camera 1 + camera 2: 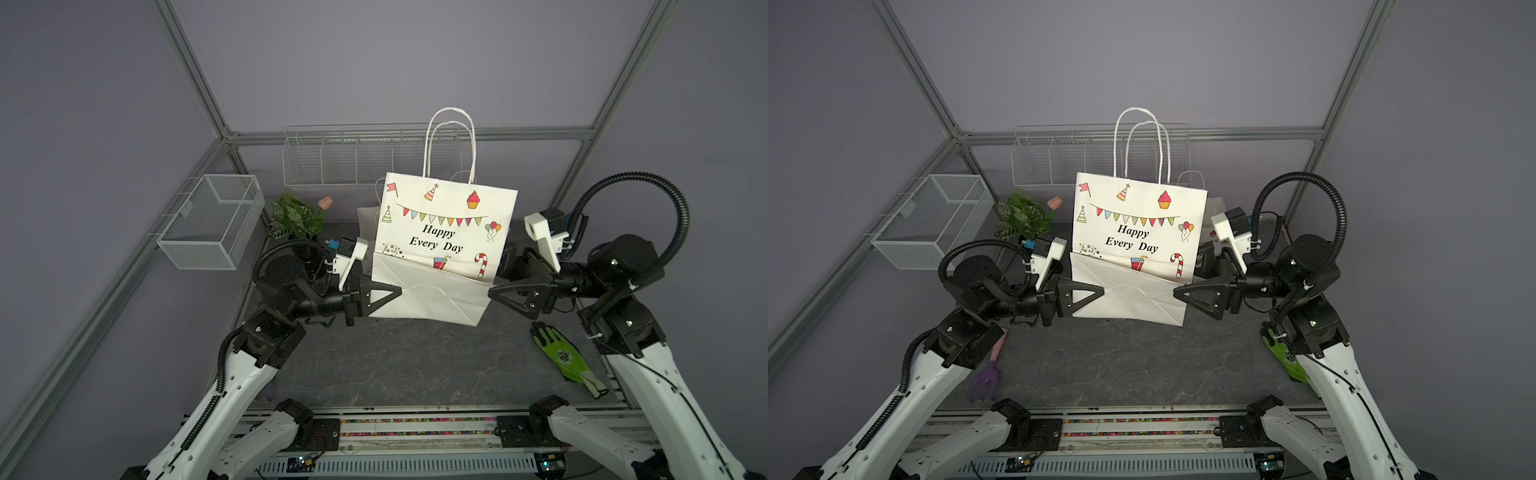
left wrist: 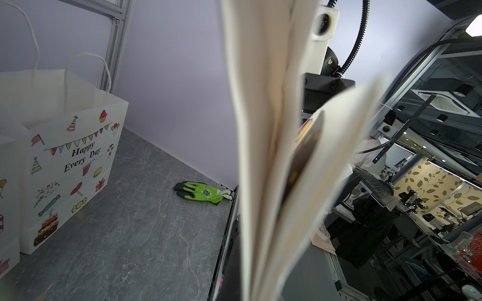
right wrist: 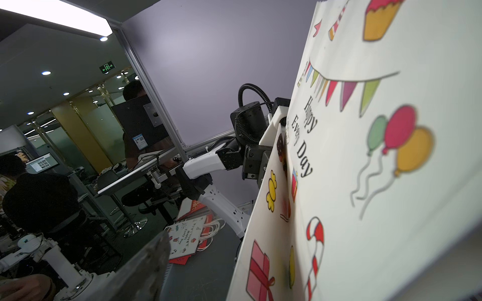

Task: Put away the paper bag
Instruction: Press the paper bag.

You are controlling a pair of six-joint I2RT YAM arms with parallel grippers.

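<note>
Paper bag upright; left tool pinching one edge, right tool spread at opposite edge.

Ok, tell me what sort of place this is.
Probably a robot test cell inside an office: a metal frame encloses the table, two arms are mounted at its front, and desks with seated people show beyond.

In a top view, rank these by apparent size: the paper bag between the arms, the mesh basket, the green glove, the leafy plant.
1. paper bag, clearly largest
2. mesh basket
3. green glove and leafy plant: the glove is longer but thinner and the plant is bushier, so they look too alike to rank.
</note>
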